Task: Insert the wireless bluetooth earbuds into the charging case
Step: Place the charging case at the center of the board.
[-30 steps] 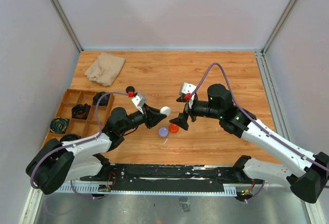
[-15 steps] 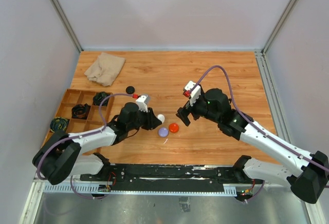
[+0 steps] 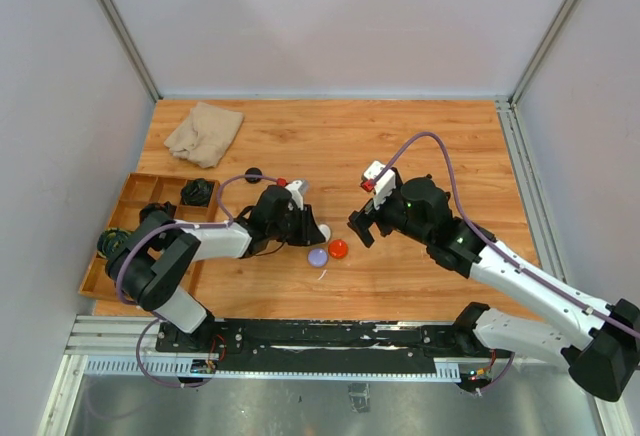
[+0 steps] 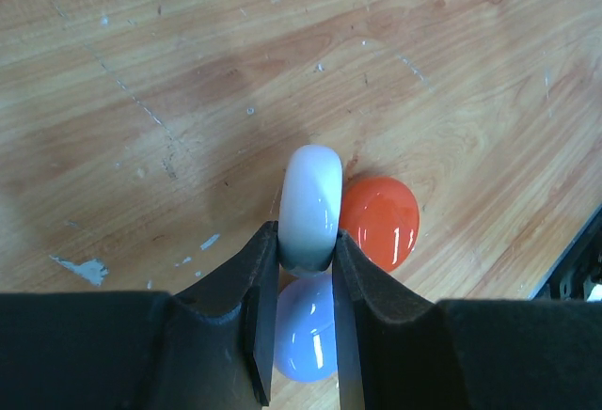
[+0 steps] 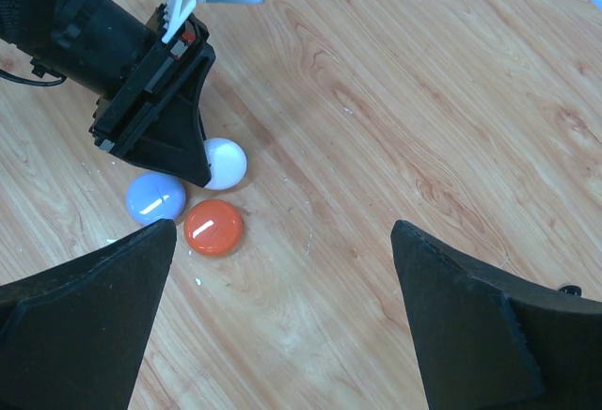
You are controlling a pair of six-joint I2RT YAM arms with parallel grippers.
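left gripper (image 4: pixel 306 245): clamped on white puck (image 4: pixel 310 198), held on edge | red puck (image 4: pixel 378 222), lilac puck (image 4: pixel 306 327): on bench (image 4: pixel 141 100), just beside | right gripper (image 5: pixel 282 229): spread wide

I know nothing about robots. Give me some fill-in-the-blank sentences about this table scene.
The puck clamped in the left gripper is ___.
The right gripper is ___, holding nothing.
Flat on the table beside the red puck lies a ___ one.
The cloth lies in the table's far ___ corner.
Missing words: white, open, lilac, left.
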